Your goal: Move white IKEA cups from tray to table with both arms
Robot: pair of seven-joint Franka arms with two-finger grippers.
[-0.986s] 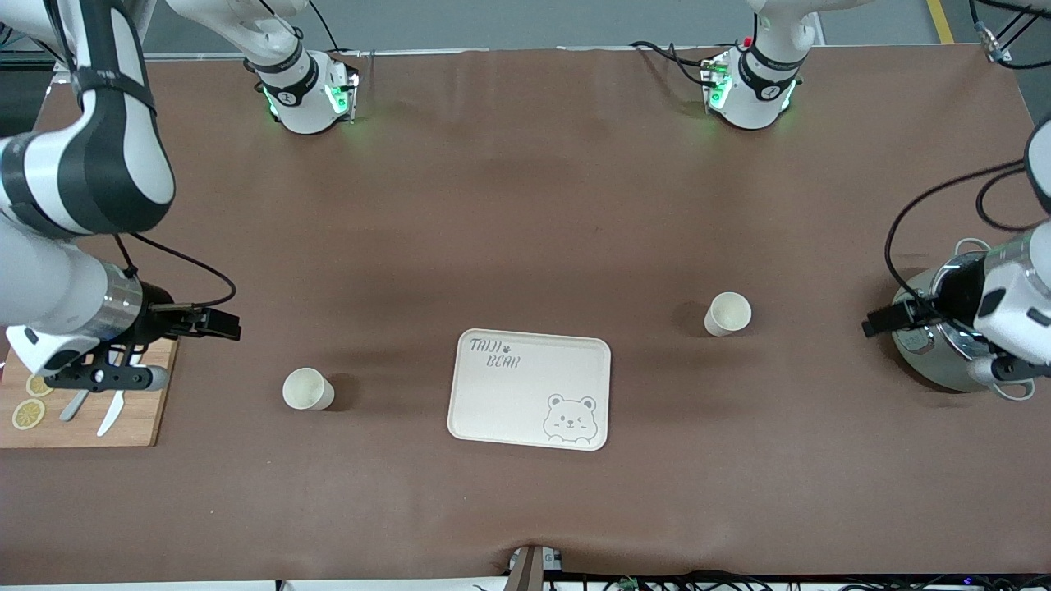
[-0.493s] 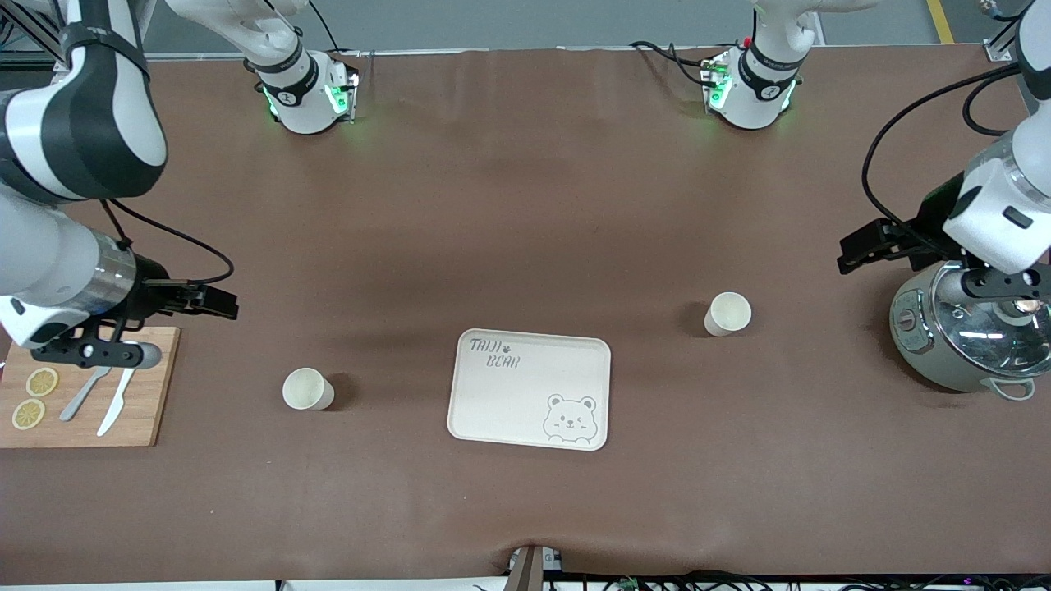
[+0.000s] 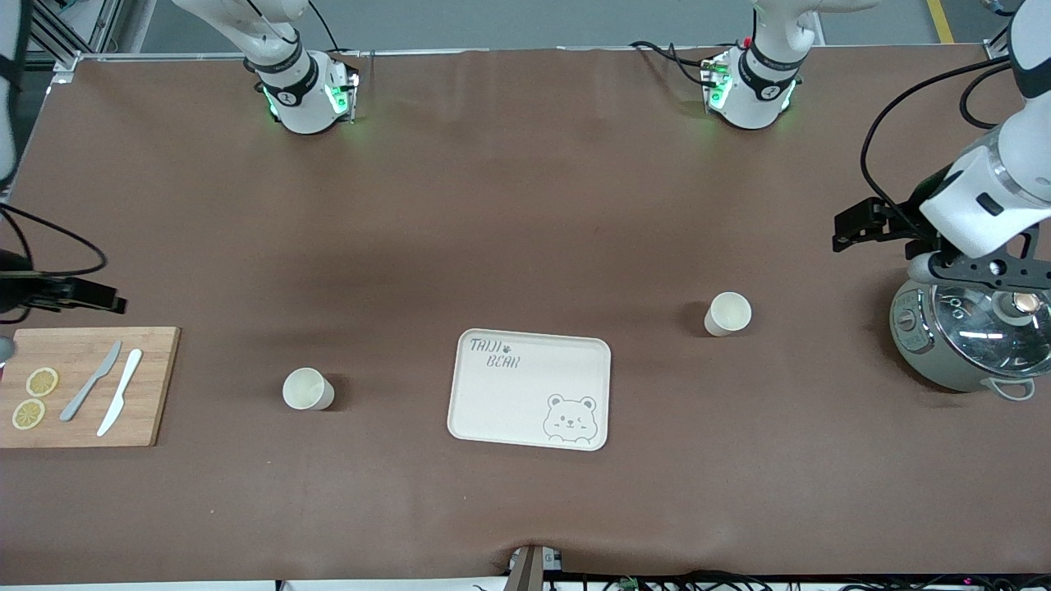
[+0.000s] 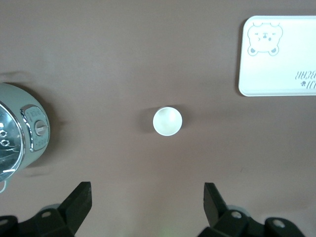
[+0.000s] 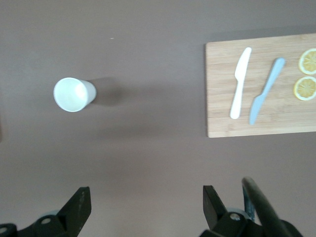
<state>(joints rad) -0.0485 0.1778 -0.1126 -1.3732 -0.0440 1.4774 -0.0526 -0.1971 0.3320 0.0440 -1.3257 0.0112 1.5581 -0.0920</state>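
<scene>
You have a brown table (image 3: 525,205) in front of you, with the left arm (image 3: 998,189) reaching in at its own end and the right arm (image 3: 16,279) barely showing at the edge of its end. Largest of the loose things is the grey-green lidded pot (image 3: 965,345) at the left arm's end; the left gripper (image 4: 147,197) hangs up in the air over the bare table just beside that pot, its fingers spread wide with nothing between them. At the right arm's end lies a wooden cutting board (image 3: 148,410) carrying a grey knife (image 3: 89,382), a white knife (image 3: 120,391) and two lemon slices (image 3: 33,398). The right gripper (image 5: 146,202) hovers over the table beside the board, on the side away from the front camera, fingers equally wide apart and holding nothing. Near the middle, toward the front camera, you see the cream tray (image 3: 493,410) with a bear drawn in one corner, and nothing on it. The two white cups stand upright on the table, apart from the tray: one cup (image 3: 308,389) between the board and the tray, the other cup (image 3: 727,313) between the tray and the pot and a little farther from the front camera than the first.
</scene>
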